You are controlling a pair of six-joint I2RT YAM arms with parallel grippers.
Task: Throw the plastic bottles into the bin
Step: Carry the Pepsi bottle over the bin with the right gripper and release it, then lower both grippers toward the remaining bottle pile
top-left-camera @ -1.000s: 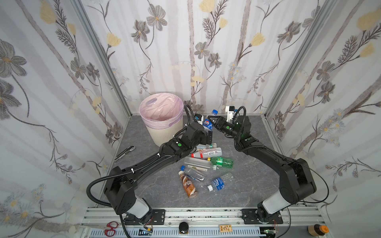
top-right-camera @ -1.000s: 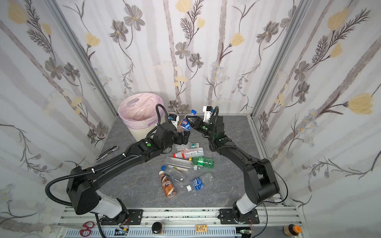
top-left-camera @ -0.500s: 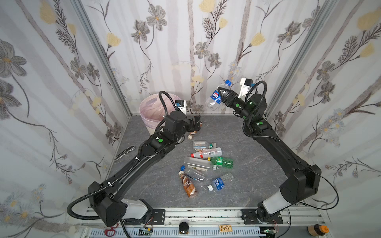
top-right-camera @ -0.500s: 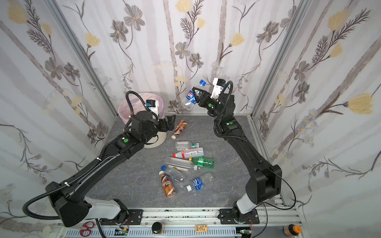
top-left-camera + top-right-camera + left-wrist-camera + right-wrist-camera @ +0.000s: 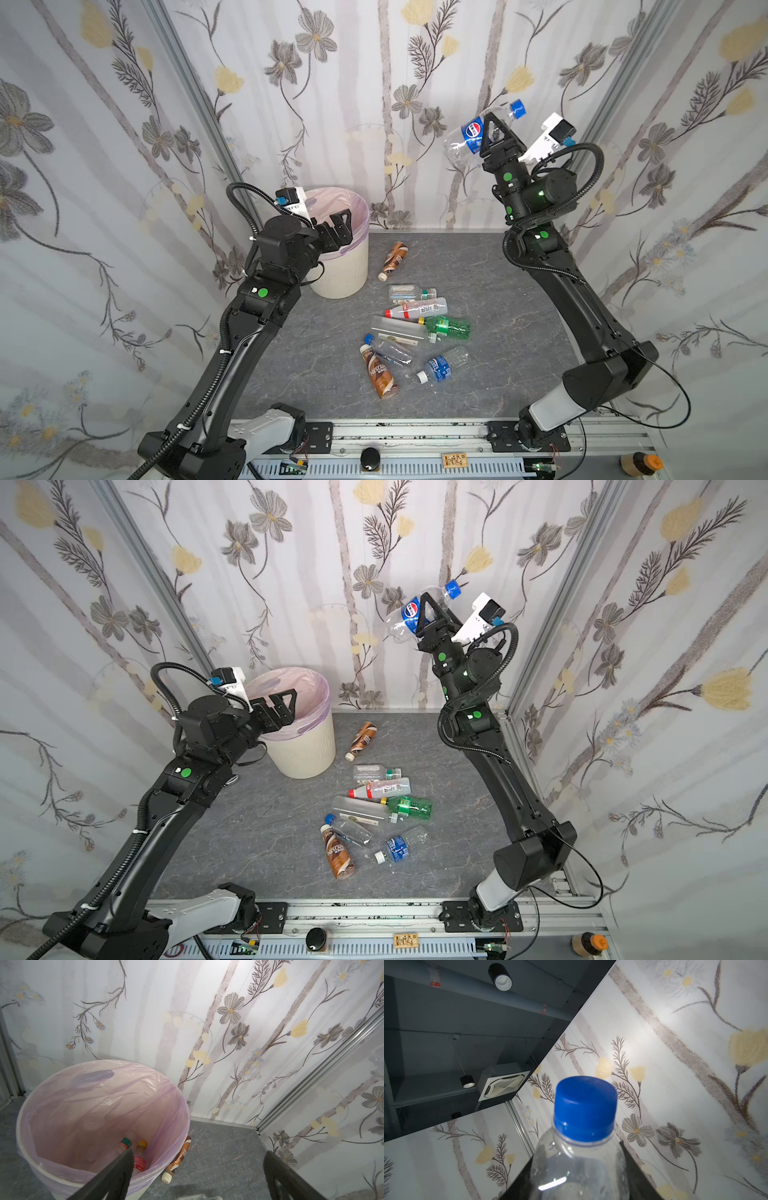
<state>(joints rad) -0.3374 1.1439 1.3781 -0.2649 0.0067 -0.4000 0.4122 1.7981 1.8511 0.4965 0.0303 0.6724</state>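
Bright, even light – soft shadows on the floor (image 5: 316, 374); small glare on the bottle (image 5: 577, 1167) in the right wrist view.

The bottle (image 5: 467, 139) is glossy clear plastic, the bin (image 5: 345, 274) matt ribbed plastic, its bag (image 5: 99, 1103) thin crinkled film.

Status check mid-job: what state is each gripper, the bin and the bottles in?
left gripper: open, empty, by the bin rim.
right gripper: shut on the Pepsi bottle, raised high.
Pepsi bottle: capped, tilted, held in the air.
bin: upright, lined, some bottles inside.
brown bottle: lying on the table beside the bin.
bottle cluster: lying on the table, not binned.
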